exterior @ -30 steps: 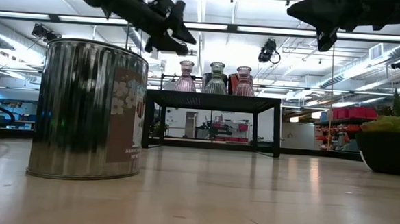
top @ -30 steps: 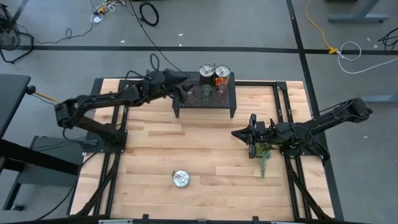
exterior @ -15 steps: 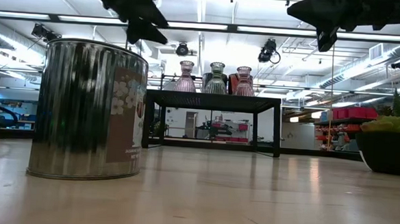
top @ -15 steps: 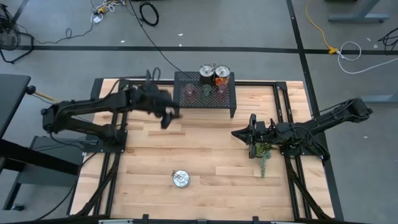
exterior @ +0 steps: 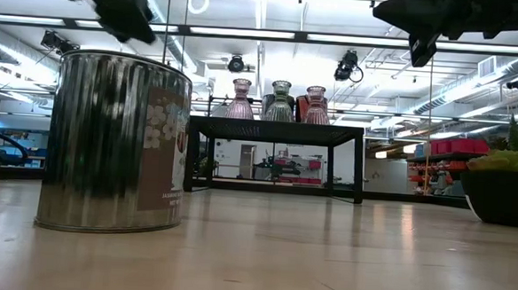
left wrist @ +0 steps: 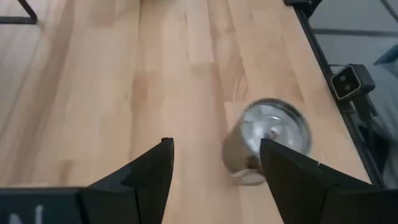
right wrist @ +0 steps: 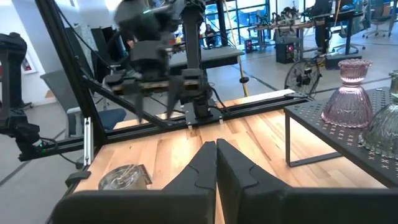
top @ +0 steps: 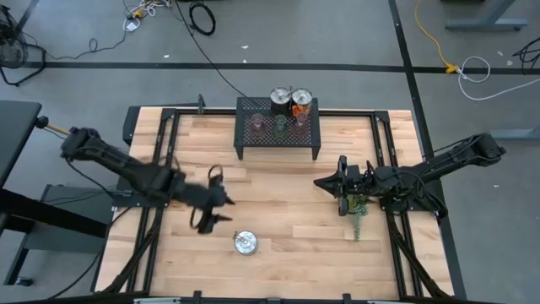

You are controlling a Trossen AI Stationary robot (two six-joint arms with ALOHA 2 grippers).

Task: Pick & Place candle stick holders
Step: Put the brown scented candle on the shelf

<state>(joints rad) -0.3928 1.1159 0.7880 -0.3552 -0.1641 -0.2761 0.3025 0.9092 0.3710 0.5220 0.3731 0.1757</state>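
Three small bell-shaped holders stand upright on the black mesh stand (top: pixel 277 139) at the table's far edge: a pinkish one (top: pixel 257 125), a pale green one (top: pixel 278 126) and another pinkish one (top: pixel 299 123). They also show in the low view (exterior: pixel 281 100). My left gripper (top: pixel 218 203) is open and empty above the table, left of a silvery tin (top: pixel 245 243); the tin lies just ahead of the fingers in the left wrist view (left wrist: pixel 267 142). My right gripper (top: pixel 325 181) is shut and empty, hovering right of centre, its fingers closed together in the right wrist view (right wrist: pixel 216 146).
Two round silvery tins (top: pixel 290 98) stand at the back of the mesh stand. A green potted plant (top: pixel 357 208) sits under the right arm. Bare wooden tabletop (top: pixel 278 198) lies between the stand and the near tin.
My left gripper has drawn back from the left end of the mesh stand and swung toward the table's near edge and left, ending beside the near tin. The three holders stay on the stand.
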